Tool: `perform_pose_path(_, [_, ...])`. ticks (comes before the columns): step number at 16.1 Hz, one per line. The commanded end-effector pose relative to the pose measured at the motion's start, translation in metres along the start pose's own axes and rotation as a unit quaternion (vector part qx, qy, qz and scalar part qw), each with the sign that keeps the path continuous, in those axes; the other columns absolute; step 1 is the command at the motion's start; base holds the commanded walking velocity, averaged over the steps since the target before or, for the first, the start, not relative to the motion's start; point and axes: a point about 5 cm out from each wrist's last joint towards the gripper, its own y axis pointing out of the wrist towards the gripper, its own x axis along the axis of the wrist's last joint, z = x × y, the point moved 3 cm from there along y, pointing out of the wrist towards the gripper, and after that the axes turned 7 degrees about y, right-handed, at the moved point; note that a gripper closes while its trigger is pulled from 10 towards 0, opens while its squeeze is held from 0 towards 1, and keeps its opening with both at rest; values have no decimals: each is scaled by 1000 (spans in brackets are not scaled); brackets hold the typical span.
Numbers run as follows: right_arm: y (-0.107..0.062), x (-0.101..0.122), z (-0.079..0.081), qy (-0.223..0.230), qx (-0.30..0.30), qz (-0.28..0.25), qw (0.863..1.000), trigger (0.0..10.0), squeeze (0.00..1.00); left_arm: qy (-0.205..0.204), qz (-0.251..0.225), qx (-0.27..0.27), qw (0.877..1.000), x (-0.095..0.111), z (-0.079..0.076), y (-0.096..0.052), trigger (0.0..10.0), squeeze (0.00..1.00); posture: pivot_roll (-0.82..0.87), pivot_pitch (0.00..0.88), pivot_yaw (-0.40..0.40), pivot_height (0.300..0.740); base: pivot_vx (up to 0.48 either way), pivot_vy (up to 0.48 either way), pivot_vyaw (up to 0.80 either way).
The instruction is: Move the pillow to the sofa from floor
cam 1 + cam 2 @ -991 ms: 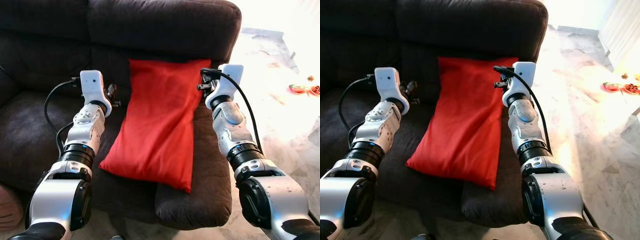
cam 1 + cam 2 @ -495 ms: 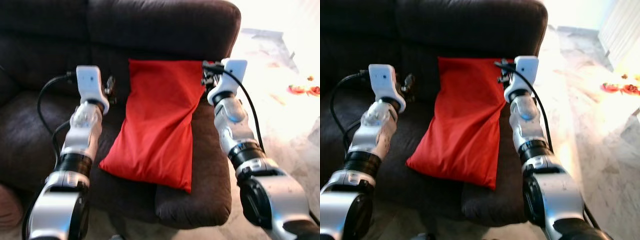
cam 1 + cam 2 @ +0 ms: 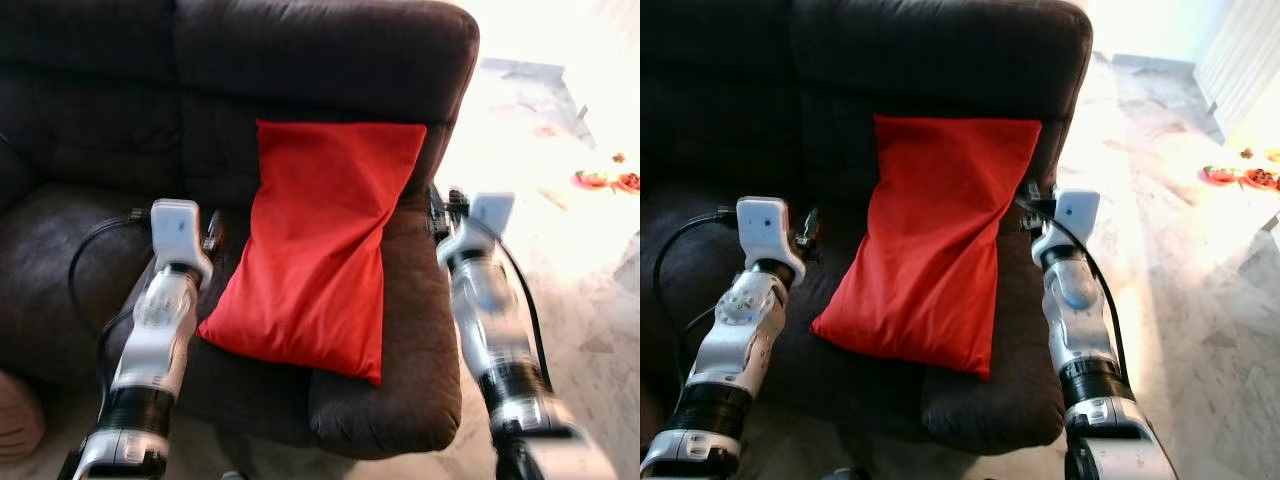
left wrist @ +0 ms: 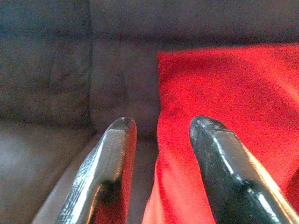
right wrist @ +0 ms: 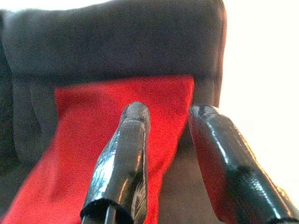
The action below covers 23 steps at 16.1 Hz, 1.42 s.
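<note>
Pillow is lying center frame on the sofa, top leaning on the backrest. Left gripper & right gripper are hanging beside it, both w/ fingers parted, holding nothing. Placing step looks done; next is prob just clearing the arms.

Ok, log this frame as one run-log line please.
pillow: on sofa seat, leaning on backrest | left gripper: open, beside pillow, apart | right gripper: open, apart | phase: pillow placed
</note>
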Motion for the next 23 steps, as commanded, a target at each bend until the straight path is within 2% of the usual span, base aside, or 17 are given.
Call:
perform_pose_path(1, [-3, -2, 0, -2, 3, 6, 1000, 10000, 0, -12, 14, 7, 1000, -7, 0, -3, 10000, 0, 71, 139, -62, 740, 0, 0, 0])
perform_pose_path(3, [-8, -10, -1, 0, -2, 21, 1000, 10000, 0, -21, 28, 6, 999, -15, -3, -5, 10000, 0, 69, 135, -62, 740, 0, 0, 0])
perform_pose_path(5, [-10, -9, 3, 13, 2, 19, 1000, 10000, 0, -43, -13, 2, 999, 1, -11, -8, 10000, 0, 73, 129, -62, 740, 0, 0, 0])
perform_pose_path(7, [-10, -5, 5, 19, 1, 11, 1000, 10000, 0, -30, -21, 5, 999, 4, -12, -8, 10000, 0, 74, 126, -63, 740, 0, 0, 0])
perform_pose_path(8, [-10, -2, 6, 32, -2, 3, 999, 10000, 0, -48, -22, 14, 999, 4, -11, -8, 10000, 0, 73, 126, -63, 740, 0, 0, 0])
perform_pose_path(10, [-10, 1, 8, 41, 0, 2, 999, 10000, 0, -53, -19, 17, 998, 4, -10, -9, 10000, 0, 74, 119, -59, 740, 0, 240, -391])
perform_pose_path(12, [-10, 3, 12, 30, 9, -4, 1000, 10000, 0, -47, -21, 15, 999, 6, -9, -8, 10000, 0, 74, 114, -57, 740, 0, 480, -391])
perform_pose_path(16, [-10, 4, 17, 46, 5, -4, 999, 10000, 0, -45, -25, 15, 999, 10, -7, -7, 10000, 0, 78, 99, -52, 740, 0, 322, 0])
perform_pose_path(19, [-9, 5, 19, 51, 9, -3, 999, 10000, 0, -40, -26, 16, 999, 10, -6, -7, 10000, 0, 78, 95, -50, 740, 0, 0, -698])
perform_pose_path(23, [-8, 8, 20, 49, 6, -12, 999, 10000, 0, -35, -27, 17, 999, 13, -5, -5, 10000, 0, 81, 102, -45, 740, 0, 0, 0])
